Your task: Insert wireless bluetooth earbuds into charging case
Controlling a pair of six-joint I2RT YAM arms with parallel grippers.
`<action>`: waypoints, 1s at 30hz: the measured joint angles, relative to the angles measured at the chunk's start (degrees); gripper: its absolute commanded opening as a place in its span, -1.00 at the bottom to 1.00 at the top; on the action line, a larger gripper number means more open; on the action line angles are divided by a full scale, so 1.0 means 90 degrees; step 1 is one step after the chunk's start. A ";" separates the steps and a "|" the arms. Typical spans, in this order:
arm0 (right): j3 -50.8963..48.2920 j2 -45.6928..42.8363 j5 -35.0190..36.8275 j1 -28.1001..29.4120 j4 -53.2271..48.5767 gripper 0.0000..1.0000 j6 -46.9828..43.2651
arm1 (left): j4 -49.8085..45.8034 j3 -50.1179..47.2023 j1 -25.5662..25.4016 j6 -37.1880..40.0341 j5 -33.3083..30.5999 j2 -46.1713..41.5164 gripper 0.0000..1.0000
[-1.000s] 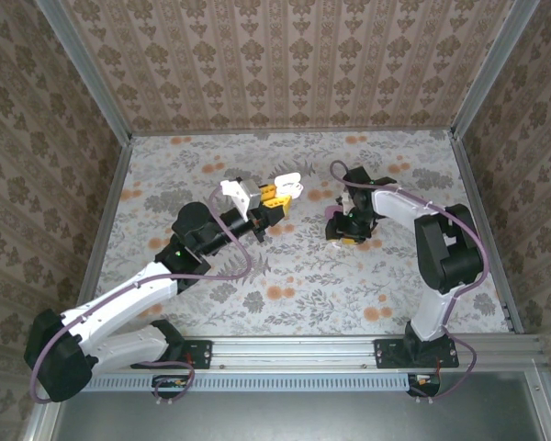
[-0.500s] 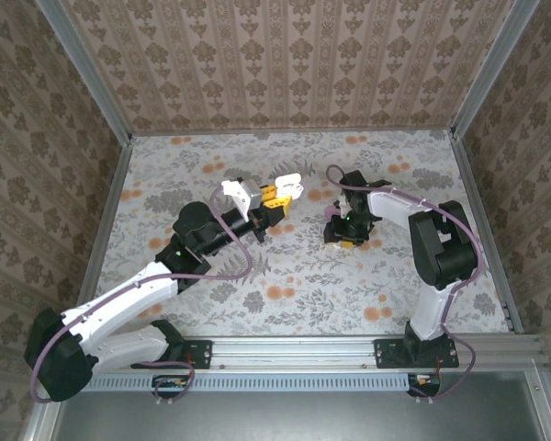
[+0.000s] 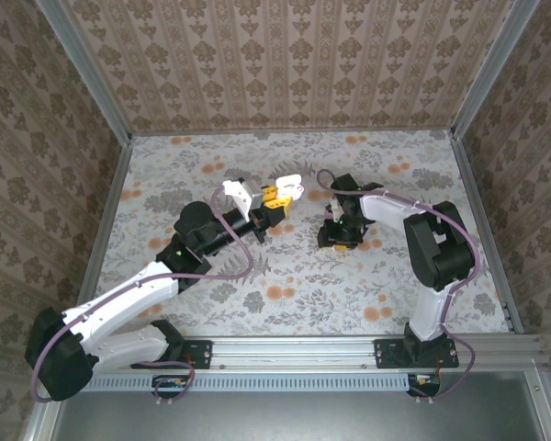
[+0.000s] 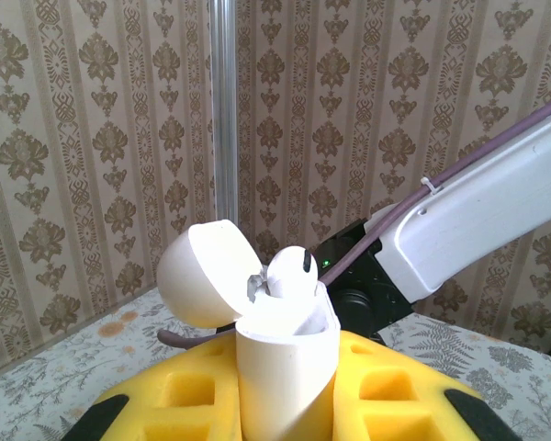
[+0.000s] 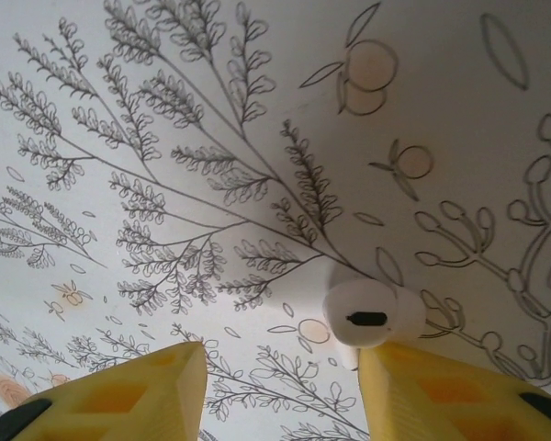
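Right wrist: earbud [image 5: 375, 317] on table [image 5: 165, 92] by tip of one jaw.

Earbud [image 4: 289, 273] in charging case [image 4: 285, 367]

No text, label, brand, number or sign can be read in any of the views.
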 measured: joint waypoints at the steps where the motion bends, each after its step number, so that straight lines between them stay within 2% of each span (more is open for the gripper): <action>1: 0.0000 -0.0002 0.0027 0.0024 0.0000 -0.03 0.0012 | 0.0000 0.0000 0.0000 0.0000 0.0000 0.0005 -0.61; 14: 0.0381 -0.0189 0.1078 0.0051 -0.0389 -0.03 0.0058 | -0.0039 0.0000 0.0000 0.0000 0.0000 0.0036 -0.61; 30: 0.0838 0.0542 0.1195 0.0124 -0.0634 -0.12 -0.0051 | -0.0070 0.0000 0.0000 0.0000 0.0000 0.0046 -0.61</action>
